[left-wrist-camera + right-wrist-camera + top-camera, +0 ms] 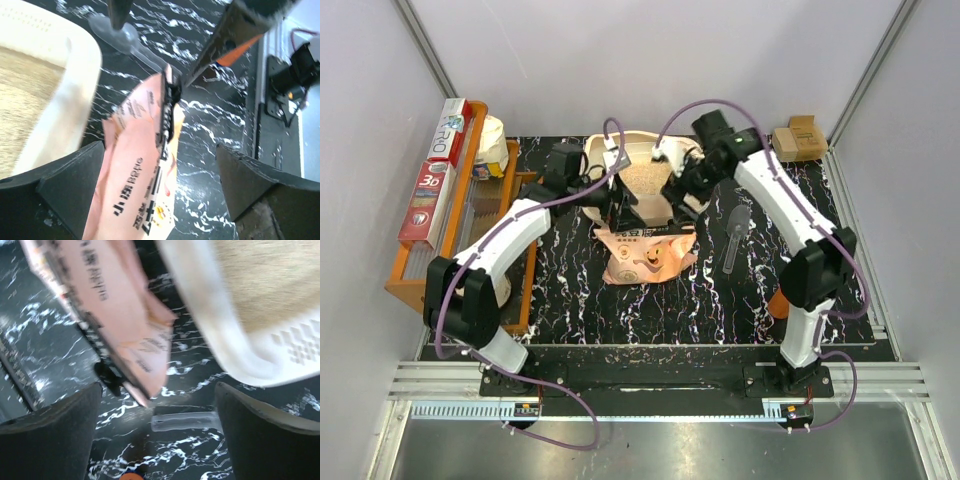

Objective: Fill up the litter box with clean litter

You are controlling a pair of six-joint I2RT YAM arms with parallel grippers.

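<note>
**A:** Litter first. Where is it, seen from overhead?

**B:** The clean litter (645, 180) lies as a pale tan bed inside the litter box (635, 145), at the far middle of the table (720, 290). A pink bag (646, 250) lies slumped just in front of the box, with both arms reaching over it. A clear scoop (737, 232) lies to its right.

**A:** How would that bag handle?

**B:** Soft and floppy, I'd judge, and light if nearly empty. What it holds is hidden. I'd pinch the stiffer top seam, one gripper at each corner.

**A:** Left wrist view?

**B:** The left gripper (157, 150) is spread wide and grips nothing. The bag's crumpled edge sits loose between the fingers (70, 195). Whether it brushes one, I cannot tell. The box rim and litter are at upper left.

**A:** Right wrist view?

**B:** The right gripper (157, 387) is agape and empty too. The bag is at upper left, outside the fingers. The box corner with its slotted grille (300, 347) is at upper right, with litter behind it.
</note>
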